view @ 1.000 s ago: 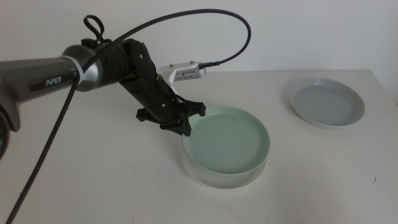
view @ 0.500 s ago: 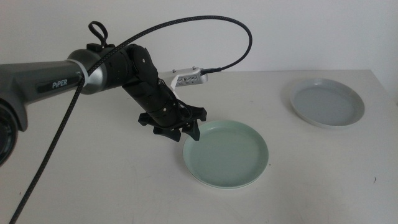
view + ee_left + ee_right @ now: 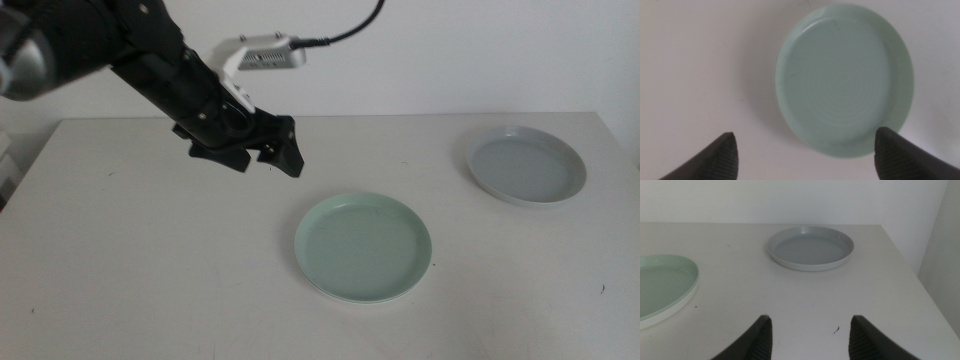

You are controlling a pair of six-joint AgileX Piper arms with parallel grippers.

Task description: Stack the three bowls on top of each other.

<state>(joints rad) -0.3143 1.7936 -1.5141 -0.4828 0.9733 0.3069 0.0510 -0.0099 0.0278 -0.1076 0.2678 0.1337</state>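
The pale mint green bowl (image 3: 363,247) sits nested in the white bowl, of which only a thin edge (image 3: 335,296) shows below it. The pair also shows in the left wrist view (image 3: 845,80) and in the right wrist view (image 3: 660,287). The light grey-blue bowl (image 3: 527,165) stands alone at the back right, also in the right wrist view (image 3: 810,246). My left gripper (image 3: 280,155) is open and empty, raised above the table up and left of the green bowl; its jaws stand wide apart (image 3: 806,136). My right gripper (image 3: 810,322) is part open and empty, raised above the table, out of the middle view.
The white table (image 3: 150,260) ends near the grey-blue bowl at the right edge (image 3: 900,255). A white wall stands behind the table. The left arm's cable (image 3: 350,30) hangs over the back of the table.
The left gripper lowered the green bowl into the white bowl, let go, then rose and drew back to the upper left. The grey-blue bowl has not moved.
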